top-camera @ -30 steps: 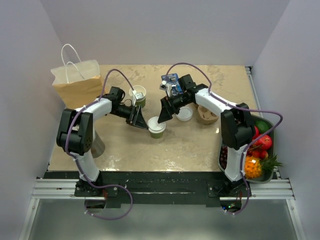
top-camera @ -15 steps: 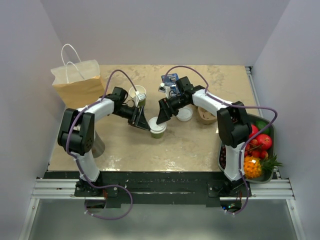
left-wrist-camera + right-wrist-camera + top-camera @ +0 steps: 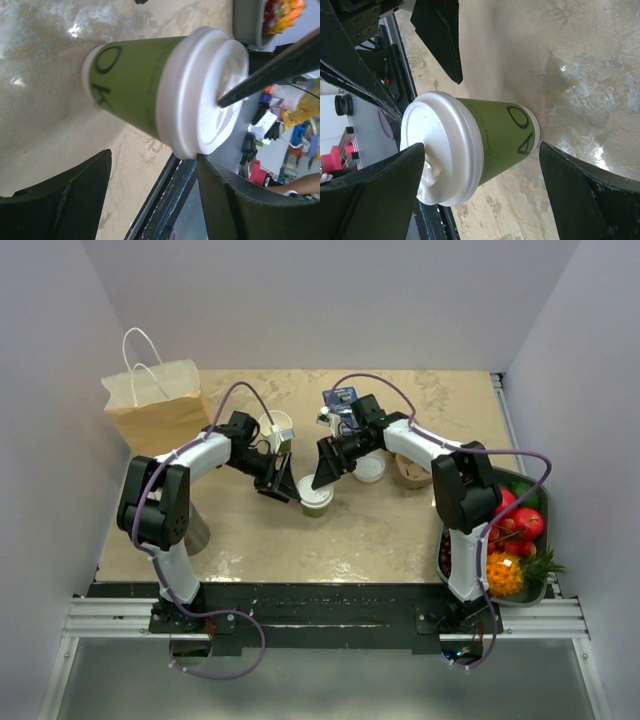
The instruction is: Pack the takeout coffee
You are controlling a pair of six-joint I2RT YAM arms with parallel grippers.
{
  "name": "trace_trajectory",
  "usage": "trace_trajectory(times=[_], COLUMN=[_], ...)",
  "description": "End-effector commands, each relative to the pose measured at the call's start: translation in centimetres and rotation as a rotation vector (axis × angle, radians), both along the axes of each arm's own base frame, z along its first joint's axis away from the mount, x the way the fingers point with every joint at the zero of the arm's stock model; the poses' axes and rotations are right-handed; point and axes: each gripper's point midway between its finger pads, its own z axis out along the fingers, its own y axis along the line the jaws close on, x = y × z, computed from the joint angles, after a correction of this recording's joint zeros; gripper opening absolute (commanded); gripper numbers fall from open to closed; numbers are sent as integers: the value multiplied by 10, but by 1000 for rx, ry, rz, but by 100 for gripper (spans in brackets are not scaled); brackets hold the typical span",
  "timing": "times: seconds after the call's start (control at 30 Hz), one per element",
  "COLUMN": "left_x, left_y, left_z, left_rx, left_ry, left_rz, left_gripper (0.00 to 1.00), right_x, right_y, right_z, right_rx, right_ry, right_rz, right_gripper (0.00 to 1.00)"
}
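The takeout coffee (image 3: 316, 496), an olive-green cup with a white lid, stands upright at the table's middle. In the left wrist view the coffee (image 3: 140, 85) sits just ahead of my open left gripper (image 3: 154, 155), whose one finger (image 3: 235, 200) touches the lid's rim. My left gripper (image 3: 283, 483) is at the cup's left. My right gripper (image 3: 325, 472) is open at the cup's upper right. In the right wrist view the right gripper (image 3: 481, 150) spans the coffee (image 3: 500, 140) top to base, with one fingertip (image 3: 395, 175) resting on the lid.
A lidless green-and-cream cup (image 3: 276, 429) stands behind the left gripper. A brown paper bag (image 3: 155, 405) with handles stands at the far left. A loose white lid (image 3: 369, 468) and a brown holder (image 3: 411, 471) lie right of the cup. A fruit tray (image 3: 541, 502) sits at the right edge.
My left gripper has hardly moved, up against the lidded cup. My right gripper has shifted slightly and stays at the cup's lid. The cup has hardly moved.
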Motion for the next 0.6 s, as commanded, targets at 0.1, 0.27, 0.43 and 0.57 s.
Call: trace_trajectory(times=[0.1, 0.27, 0.43, 0.57], left_x=[-1, 13, 42, 49], left_y=[55, 39, -7, -23], left_z=[-83, -77, -19, 14], left_rx=[517, 476, 192, 67], left_ry=[-58, -94, -234, -295], left_rz=[-40, -24, -62, -76], left_gripper=[72, 72, 71, 72], right_x=[6, 5, 5, 5], right_y=[2, -1, -1, 0], right_z=[-3, -3, 7, 11], right_rx=[32, 46, 88, 106], right_ry=[18, 24, 18, 33], right_rz=[12, 25, 56, 64], right_gripper=[97, 97, 97, 97])
